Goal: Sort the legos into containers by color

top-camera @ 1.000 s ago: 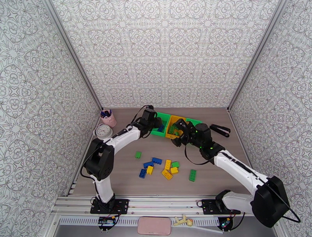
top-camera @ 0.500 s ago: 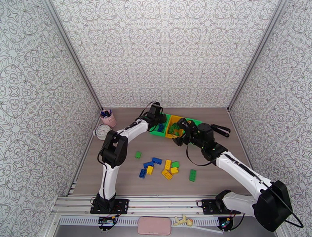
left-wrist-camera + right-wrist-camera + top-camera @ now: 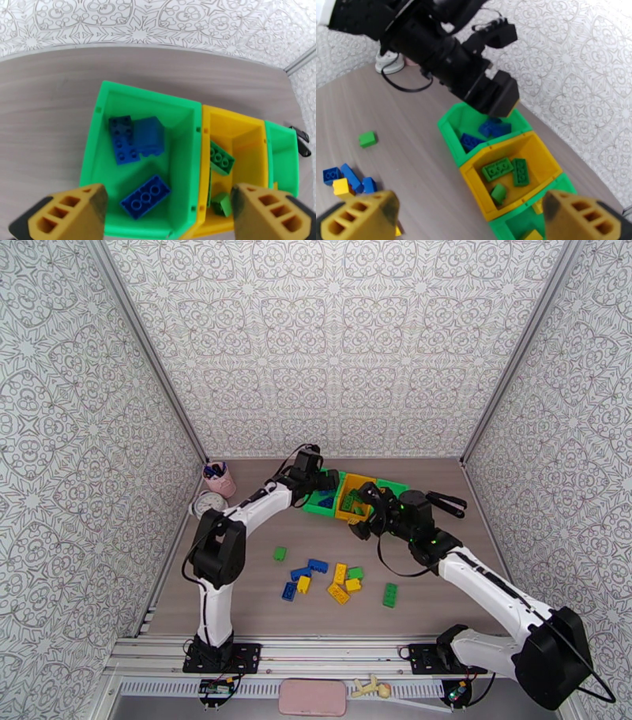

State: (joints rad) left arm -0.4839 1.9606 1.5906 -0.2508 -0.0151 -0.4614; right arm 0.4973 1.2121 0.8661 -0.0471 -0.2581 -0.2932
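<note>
Three joined containers stand at the back: a left green bin [image 3: 322, 504] [image 3: 94, 158] with three blue legos [image 3: 145, 196], a yellow-orange bin [image 3: 355, 481] [image 3: 537, 152] holding green legos [image 3: 497, 169], and a right green bin [image 3: 393, 485] [image 3: 505, 227] with yellow bricks. My left gripper [image 3: 322, 483] [image 3: 170, 215] hangs open and empty above the left bin. My right gripper [image 3: 362, 511] [image 3: 470, 221] is open and empty at the near side of the yellow-orange bin. Several loose legos [image 3: 338, 593] in blue, yellow and green lie mid-table, with one green brick [image 3: 280, 553] apart to the left.
A pink pen cup [image 3: 220, 479] and a round white timer [image 3: 209, 507] sit at the back left. A black stapler [image 3: 446, 503] lies right of the bins. Patterned walls close in the table on three sides. The left arm's wrist [image 3: 474, 79] hangs over the left bin.
The left arm's elbow swung inward and partly back, and its gripper went out over the left bin, then drew back slightly. The right arm has barely moved.
</note>
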